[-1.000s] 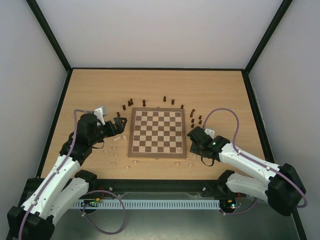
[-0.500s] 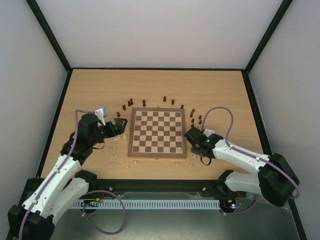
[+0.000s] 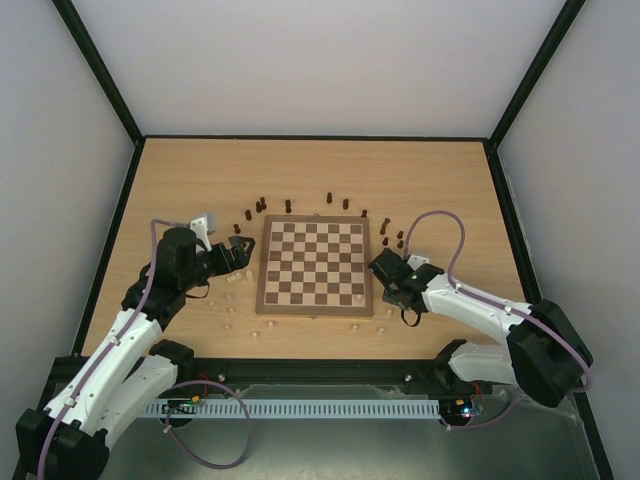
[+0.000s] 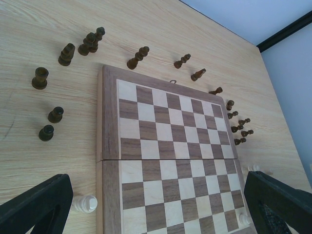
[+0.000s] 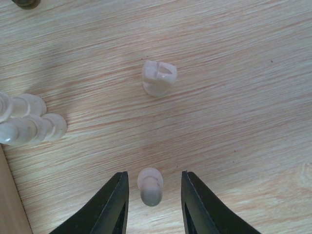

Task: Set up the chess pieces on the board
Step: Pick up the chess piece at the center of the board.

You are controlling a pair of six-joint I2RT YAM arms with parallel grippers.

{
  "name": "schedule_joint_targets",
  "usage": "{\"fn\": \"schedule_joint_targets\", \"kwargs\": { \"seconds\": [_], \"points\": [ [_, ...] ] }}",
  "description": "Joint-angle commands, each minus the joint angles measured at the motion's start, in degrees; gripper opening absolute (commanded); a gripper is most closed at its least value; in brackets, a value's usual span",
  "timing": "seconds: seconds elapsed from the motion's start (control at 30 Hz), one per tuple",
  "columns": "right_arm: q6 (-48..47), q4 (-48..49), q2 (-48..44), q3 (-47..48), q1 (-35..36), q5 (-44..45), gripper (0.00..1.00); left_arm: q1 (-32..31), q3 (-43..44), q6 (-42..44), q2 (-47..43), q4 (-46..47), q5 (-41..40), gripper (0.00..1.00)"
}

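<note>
Change: right gripper [image 3: 386, 271] swung in toward board [image 3: 315, 264], now straddling cream pawn [image 5: 150, 187]; likely lining up a pick.
Right claw: part open, not yet gripping.
Pawn: on bench off board's right side, toward near edge.
Left gripper [image 3: 240, 252]: wide open, empty, hovering at board's left side.

White arm links [image 3: 112, 348], black joints [image 3: 178, 256] (purple cables [image 3: 437, 217])
</note>
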Motion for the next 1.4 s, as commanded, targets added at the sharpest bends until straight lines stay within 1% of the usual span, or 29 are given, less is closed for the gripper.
{"fn": "schedule_joint_targets", "kwargs": {
  "seconds": [0.0,0.23,0.3,0.73,0.77,0.83,1.0,1.17,1.37],
  "points": [
    [-1.1,0.6,0.4,0.2,-0.9,0.7,0.30,-0.2,-0.5,0.1,0.0,0.8,0.8,0.99],
    [-1.8,1.8,0.8,-0.6,-1.4,-0.3,0.29,-0.2,-0.4,-0.1,0.1,1.0,0.8,1.00],
    [-1.9,2.0,0.9,-0.8,-1.5,-0.7,0.25,-0.2,-0.5,-0.2,0.0,1.0,0.9,0.99],
    [-2.3,2.7,2.5,-0.9,-1.5,-2.0,0.24,-0.3,-0.7,-0.3,0.1,1.3,1.0,0.99],
    [-2.3,2.7,2.5,-0.9,-1.5,-2.2,0.21,-0.4,-0.7,-0.3,0.2,1.3,0.9,0.99],
    [-2.3,2.7,2.5,-0.9,-1.5,-2.3,0.19,-0.4,-0.7,-0.3,0.1,1.4,0.9,1.00],
    [-2.5,2.8,2.5,-0.9,-1.5,-2.6,0.17,-0.5,-0.6,-0.3,0.1,1.4,1.0,1.00],
    [-2.9,3.7,3.2,-1.2,-1.5,-3.3,0.10,-0.5,-0.4,-0.3,-0.1,0.8,0.7,1.00],
    [-3.3,3.6,3.4,-0.8,-1.5,-4.0,0.05,-0.8,-1.0,-0.7,1.4,1.8,0.9,0.99]
  ]
}}
